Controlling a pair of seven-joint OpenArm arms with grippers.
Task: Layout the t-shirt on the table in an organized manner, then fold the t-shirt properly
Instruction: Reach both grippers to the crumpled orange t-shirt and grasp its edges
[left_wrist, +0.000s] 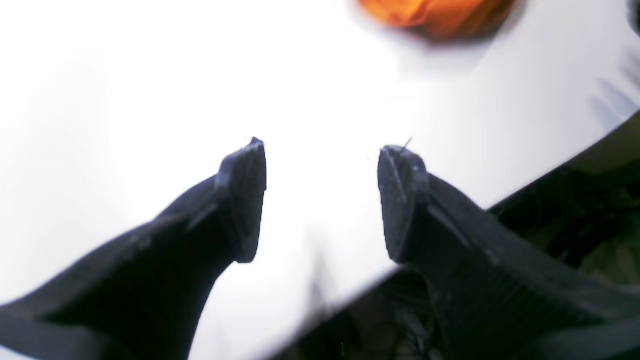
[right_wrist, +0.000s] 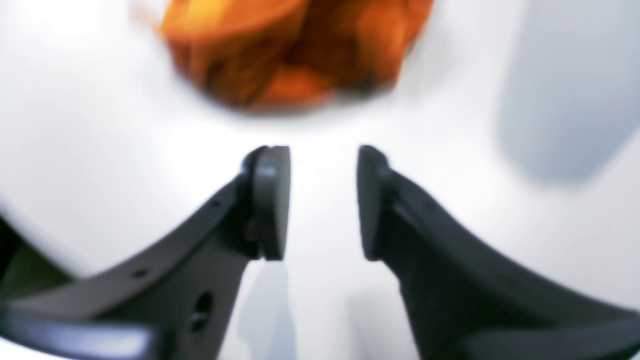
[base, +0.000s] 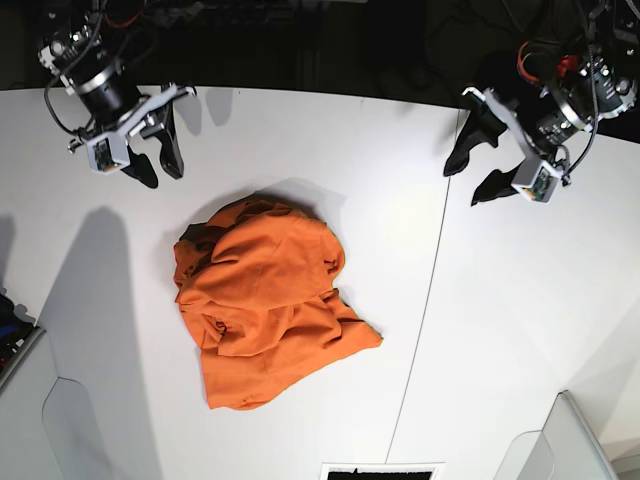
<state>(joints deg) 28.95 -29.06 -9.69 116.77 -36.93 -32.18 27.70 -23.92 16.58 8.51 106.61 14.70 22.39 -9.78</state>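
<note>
left gripper jaws apart, empty | right gripper jaws apart, empty | t-shirt crumpled on tabletop, nearer right gripper

You get strong overhead light in the base view; the counter glares white near its middle, and soft grey arm shadows fall along its left side. That view is sharp, with some bending at the corners. Both wrist views are overexposed and soft: the t-shirt is a smeared orange blur at the top of each. In the left wrist view the near black parts look crisper, and the counter behind them washes out.
</note>
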